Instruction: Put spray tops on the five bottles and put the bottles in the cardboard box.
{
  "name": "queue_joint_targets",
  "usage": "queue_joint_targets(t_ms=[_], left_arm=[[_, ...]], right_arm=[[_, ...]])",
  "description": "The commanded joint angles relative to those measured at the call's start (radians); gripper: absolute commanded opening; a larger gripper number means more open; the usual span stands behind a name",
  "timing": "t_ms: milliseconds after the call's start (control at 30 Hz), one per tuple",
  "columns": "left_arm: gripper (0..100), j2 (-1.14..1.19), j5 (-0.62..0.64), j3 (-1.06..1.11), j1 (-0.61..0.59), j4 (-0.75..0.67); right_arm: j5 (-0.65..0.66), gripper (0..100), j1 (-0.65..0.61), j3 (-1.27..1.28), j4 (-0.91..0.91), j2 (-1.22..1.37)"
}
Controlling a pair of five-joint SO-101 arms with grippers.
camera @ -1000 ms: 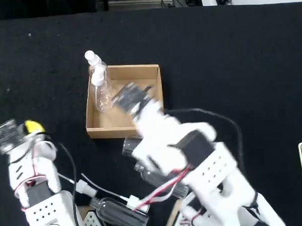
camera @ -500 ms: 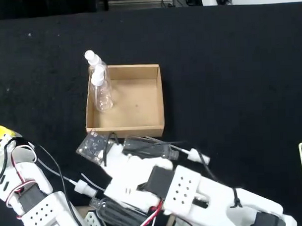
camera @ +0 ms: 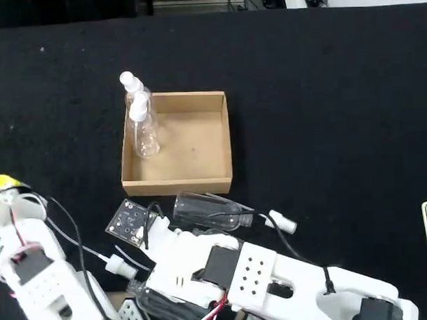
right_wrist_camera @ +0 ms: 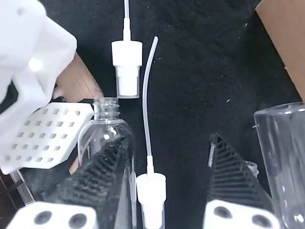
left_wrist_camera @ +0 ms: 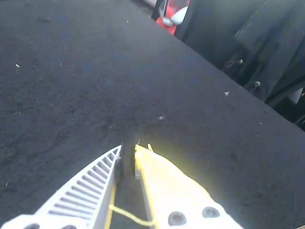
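The cardboard box (camera: 199,143) stands mid-table with two capped bottles (camera: 142,124) upright in its left corner. An uncapped clear bottle (camera: 208,211) lies just in front of the box, with a loose spray top (camera: 282,221) beside it. My right gripper (right_wrist_camera: 169,138) is open low over the near table, straddling a spray top with a long tube (right_wrist_camera: 150,188). Another spray top (right_wrist_camera: 127,67) and an open-necked bottle (right_wrist_camera: 102,136) lie by one black finger (right_wrist_camera: 107,176). My left gripper (left_wrist_camera: 127,150) is shut and empty above bare black cloth.
The right arm (camera: 245,271) covers the near middle of the table. The left arm (camera: 27,258) sits at the near left corner. A perforated white base (right_wrist_camera: 43,129) lies next to the bottle. Black cloth stretches open behind and right of the box.
The right arm swung back from over the box to the near table, low over the loose spray tops. The bottle in front of the box came into view. The left arm shifted slightly.
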Motion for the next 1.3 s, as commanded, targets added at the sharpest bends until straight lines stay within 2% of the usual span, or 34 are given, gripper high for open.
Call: queue_joint_targets(t_ms=[0,233,700,833,967,1033,1133,1267], left_arm=[[3,0.244,0.014,-0.194,-0.059,-0.020],[3,0.539,0.181,-0.372,-0.272,-0.020],[3,1.008,0.190,-0.831,-0.481,-0.015],[3,1.140,0.190,-1.020,-0.538,0.086],[3,1.258,0.190,-1.194,-0.565,0.212],[3,1.307,0.190,-1.267,-0.576,0.255],[3,1.361,0.190,-1.342,-0.596,0.279],[3,1.395,0.190,-1.397,-0.624,0.278]], right_arm=[[-0.008,23.4,-0.017,-0.008,-0.014,-0.035],[-0.009,23.4,-0.015,-0.010,0.015,-0.035],[-0.008,23.4,-0.017,-0.015,0.041,-0.035],[-0.008,23.3,-0.023,-0.010,0.041,-0.035],[-0.015,23.3,-0.120,-0.012,0.060,-0.035],[-0.066,23.3,-0.187,-0.016,0.072,-0.035],[-0.124,23.3,-0.253,-0.015,0.072,-0.030],[-0.135,23.4,-0.264,-0.010,0.072,-0.028]])
